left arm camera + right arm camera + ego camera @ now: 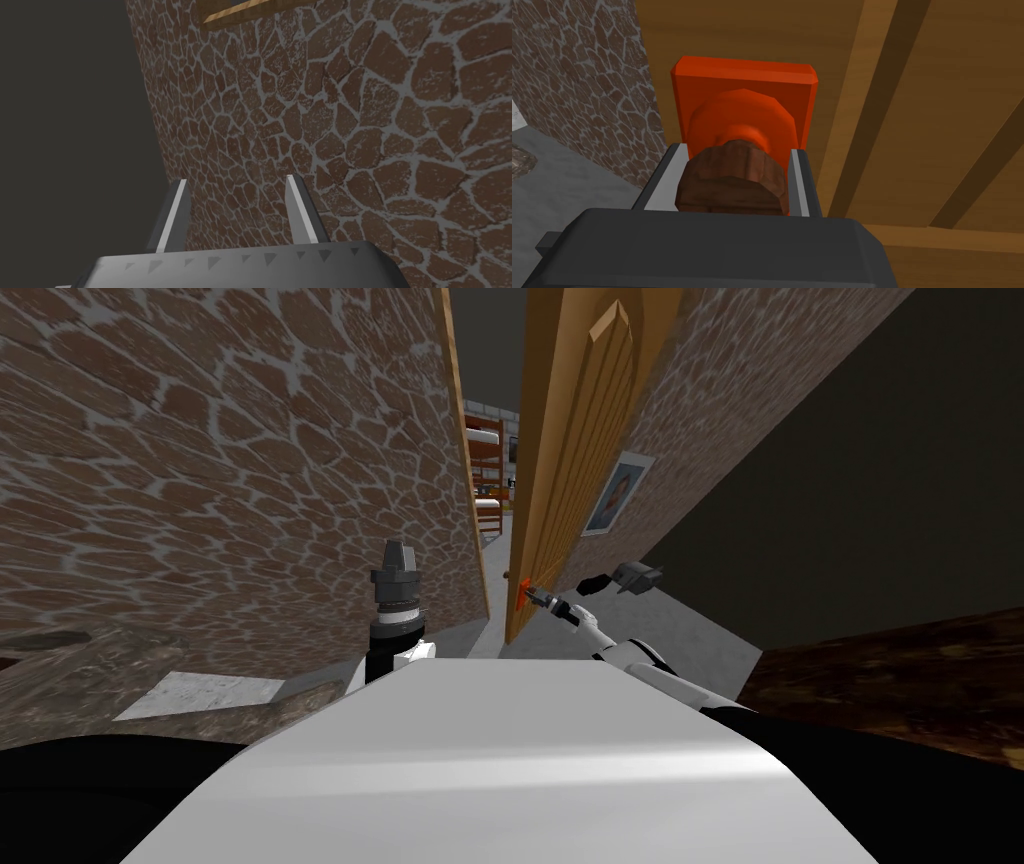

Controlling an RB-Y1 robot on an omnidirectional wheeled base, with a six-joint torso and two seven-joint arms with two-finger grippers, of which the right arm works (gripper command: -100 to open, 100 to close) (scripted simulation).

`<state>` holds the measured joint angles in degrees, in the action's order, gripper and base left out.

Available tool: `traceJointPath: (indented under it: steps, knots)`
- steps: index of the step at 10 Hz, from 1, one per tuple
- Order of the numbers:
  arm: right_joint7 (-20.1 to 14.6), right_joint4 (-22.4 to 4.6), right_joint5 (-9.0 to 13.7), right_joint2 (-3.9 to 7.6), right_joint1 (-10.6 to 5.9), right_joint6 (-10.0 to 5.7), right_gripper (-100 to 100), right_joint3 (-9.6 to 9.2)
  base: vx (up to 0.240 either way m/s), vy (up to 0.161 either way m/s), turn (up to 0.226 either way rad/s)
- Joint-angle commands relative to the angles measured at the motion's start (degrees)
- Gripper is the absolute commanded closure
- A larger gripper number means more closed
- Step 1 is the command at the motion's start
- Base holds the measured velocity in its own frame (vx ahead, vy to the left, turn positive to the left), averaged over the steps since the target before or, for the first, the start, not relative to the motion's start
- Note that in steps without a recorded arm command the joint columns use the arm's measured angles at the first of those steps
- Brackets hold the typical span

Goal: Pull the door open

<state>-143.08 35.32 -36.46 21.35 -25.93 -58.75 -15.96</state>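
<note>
The right gripper (738,150) pinches a brown knob (732,180), with one finger pressed on each side. Directly beyond the fingertips, the knob's orange boss meets an orange plate (744,75) fixed to the wooden door (912,100). The door (575,438) stands ajar: a gap shows between its free edge and the frame (465,438), just beside the right gripper. Judgement: the grasp is complete and the opening is partly done; what is left is to draw the knob further toward the torso until the gap is wide. The left gripper (235,182) is spread and holds nothing; a stone wall (350,125) lies ahead of its fingers. Surface: a grey floor (562,190) lies below the right gripper. Room: stone wall flanks the doorway on both sides; a framed picture (618,493) hangs beyond the door; wooden bunk-like furniture (485,458) shows through the gap
</note>
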Motion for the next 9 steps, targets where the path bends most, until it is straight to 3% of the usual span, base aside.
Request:
traceJointPath:
  steps: [1, 6, 7, 9]
  knots:
    - [-0.5, 0.6, -0.7, 0.24, 0.47, -1.34, 100, -0.50, -0.082, -0.222, 0.022]
    - [-2.3, 1.7, -2.9, 0.86, 0.97, -5.39, 100, -2.03, -0.058, -0.220, 0.025]
    - [-1.8, 1.2, -2.7, 0.68, 0.86, -4.82, 100, -1.85, -0.009, -0.085, 0.018]
    - [-2.2, 1.0, -3.5, 0.92, 0.79, -6.96, 100, -2.55, -0.103, -0.192, 0.047]
